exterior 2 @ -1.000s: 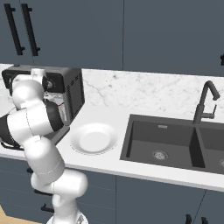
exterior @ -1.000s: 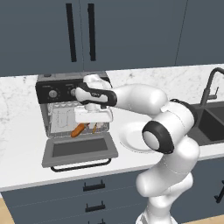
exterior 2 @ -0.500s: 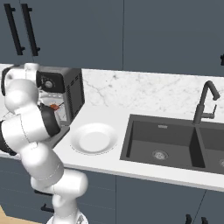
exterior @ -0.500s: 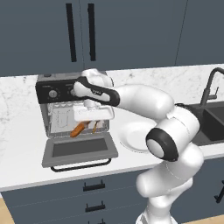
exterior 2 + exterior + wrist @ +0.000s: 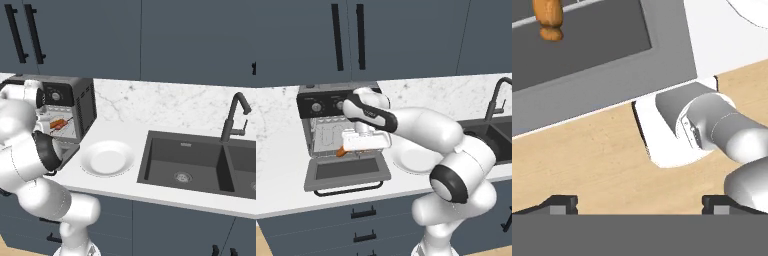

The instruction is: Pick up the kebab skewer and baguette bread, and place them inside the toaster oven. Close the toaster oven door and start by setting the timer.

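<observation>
The toaster oven [image 5: 326, 107] stands on the counter with its door [image 5: 348, 170] dropped flat open. The baguette bread [image 5: 342, 150] lies on the wire rack, one end poking out over the door. My gripper [image 5: 365, 145] hangs just right of the bread above the door, open, with nothing between its fingers. In the hand view the baguette bread [image 5: 549, 17] sits at the top left over the door's glass [image 5: 587, 45], and the gripper [image 5: 639, 205] has its tips spread wide. Reddish-orange food [image 5: 60, 124] rests on the rack; I cannot tell the kebab skewer apart there.
A white plate [image 5: 107, 157] lies on the counter right of the oven. A dark sink [image 5: 185, 162] with a black faucet [image 5: 235, 117] is further right. Dark cabinets hang behind, and drawers [image 5: 363, 212] sit below the counter edge.
The jaws have spread a little wider and the hand has drawn slightly back and down from the oven mouth. The baguette bread lies still on the rack.
</observation>
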